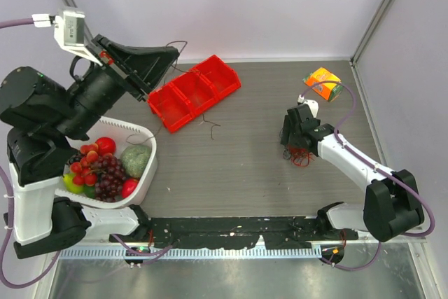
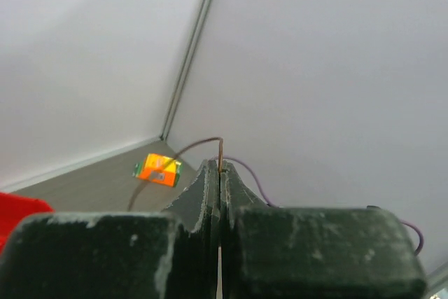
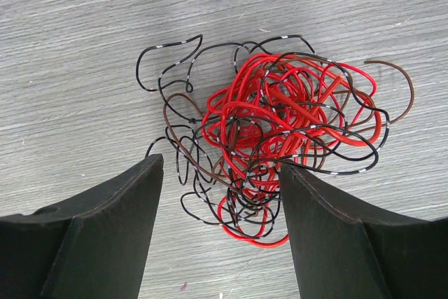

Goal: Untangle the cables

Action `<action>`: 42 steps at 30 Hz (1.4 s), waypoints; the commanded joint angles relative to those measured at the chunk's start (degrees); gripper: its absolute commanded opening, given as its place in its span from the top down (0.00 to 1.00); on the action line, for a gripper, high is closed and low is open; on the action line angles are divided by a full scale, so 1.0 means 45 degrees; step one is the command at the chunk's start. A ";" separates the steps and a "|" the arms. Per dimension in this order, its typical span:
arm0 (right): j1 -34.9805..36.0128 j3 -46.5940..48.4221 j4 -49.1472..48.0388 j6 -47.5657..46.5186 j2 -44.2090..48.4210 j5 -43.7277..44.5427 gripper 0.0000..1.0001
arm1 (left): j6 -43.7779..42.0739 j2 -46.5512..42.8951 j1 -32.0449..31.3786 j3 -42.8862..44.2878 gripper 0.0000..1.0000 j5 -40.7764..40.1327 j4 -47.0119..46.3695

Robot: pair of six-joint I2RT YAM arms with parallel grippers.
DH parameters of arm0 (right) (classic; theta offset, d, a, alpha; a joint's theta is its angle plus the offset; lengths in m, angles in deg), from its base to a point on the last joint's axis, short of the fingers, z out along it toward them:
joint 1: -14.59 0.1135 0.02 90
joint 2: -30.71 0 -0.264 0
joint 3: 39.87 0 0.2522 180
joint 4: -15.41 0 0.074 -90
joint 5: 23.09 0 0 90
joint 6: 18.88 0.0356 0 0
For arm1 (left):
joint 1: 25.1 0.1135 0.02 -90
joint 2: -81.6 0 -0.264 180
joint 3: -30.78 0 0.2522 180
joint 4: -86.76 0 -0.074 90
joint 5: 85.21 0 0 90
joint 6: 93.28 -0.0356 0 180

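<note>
The grey, wood-grained bench [image 1: 245,166] is closed in by smooth pale panels [image 1: 245,5] at the back and on both sides. The red bin [image 1: 192,92], glossy plastic with three compartments, lies slantwise on it. In front of the bin and to its left stands a white plastic basket [image 1: 133,126] heaped with fruit [image 1: 105,169]. Raised in the air just behind the bin's left end, the left end effector [image 2: 220,173] is pinched fully together on a thin brown cable [image 2: 196,143] that arcs out of its tips. Well to the right of the bin, the right end effector [image 3: 220,173] hangs low with jaws spread wide, gripping nothing. Its dark fingers [image 3: 119,208] flank the near edge of the tangle [image 3: 280,124], a scribbly clump of thin red, black and brown cables lying on the bench. Bare bench lies between tangle and bin, apart from a small loose cable [image 1: 210,125] just in front of the bin. An orange packet [image 1: 323,82] sits far right of the bin, near the back corner.
</note>
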 commanded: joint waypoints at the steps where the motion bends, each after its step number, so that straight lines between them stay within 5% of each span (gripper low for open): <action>1: 0.0067 -0.0030 -0.0346 -0.0203 0.0028 -0.0053 0.28 | 0.0043 0.0186 0.0000 0.0214 1.00 0.1122 -0.0688; 10: 0.0067 -0.0011 -0.0424 -0.0125 -0.0031 -0.0189 0.28 | 0.0570 -0.0673 0.0019 -0.3123 1.00 0.0674 -0.1645; 17: 0.0067 -0.0050 -0.0054 0.0071 0.0418 0.0298 0.28 | 0.1467 -0.2078 0.0000 -0.9448 1.00 -0.1044 -0.2543; 25: 0.0087 0.0398 0.0494 0.0051 0.1042 0.0418 0.28 | 0.3090 -0.1887 0.0019 -1.4805 1.00 -0.0891 -0.4126; 39: 0.1980 0.1356 0.1607 0.0070 0.1765 -0.0033 0.30 | 0.1508 0.3053 0.0019 -1.4087 1.00 -0.0402 -0.3736; 42: 0.2370 0.1376 0.1589 0.0032 0.2116 -0.0635 0.30 | 0.1488 0.3582 0.0038 -1.4008 0.86 -0.0187 -0.3970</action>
